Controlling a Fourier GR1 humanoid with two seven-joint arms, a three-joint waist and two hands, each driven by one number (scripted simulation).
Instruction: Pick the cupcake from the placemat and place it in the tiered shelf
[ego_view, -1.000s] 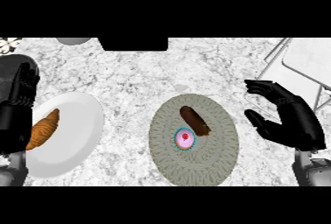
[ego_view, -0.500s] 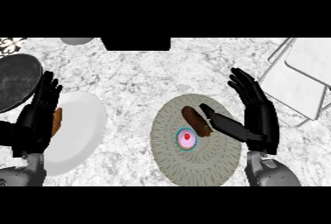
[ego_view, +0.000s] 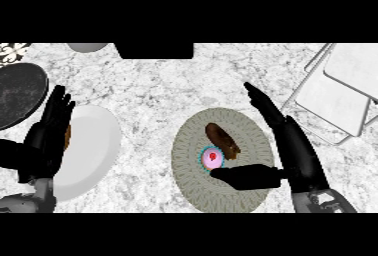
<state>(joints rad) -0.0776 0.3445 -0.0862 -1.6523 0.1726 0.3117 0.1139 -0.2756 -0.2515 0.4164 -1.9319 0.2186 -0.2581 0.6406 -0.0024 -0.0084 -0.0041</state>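
The cupcake (ego_view: 212, 157) stands upright on the placemat (ego_view: 193, 190), round from above. The right hand (ego_view: 295, 150) is spread wide, thumb just beside it.

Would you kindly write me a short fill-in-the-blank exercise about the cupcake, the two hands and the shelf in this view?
1. The cupcake on the placemat has ____ frosting.
2. The robot's ____ hand is over the placemat, its thumb beside the cupcake.
3. The white plate lies partly under the ____ hand.
4. The tiered shelf stands to the placemat's ____.

Missing words: pink; right; left; right.
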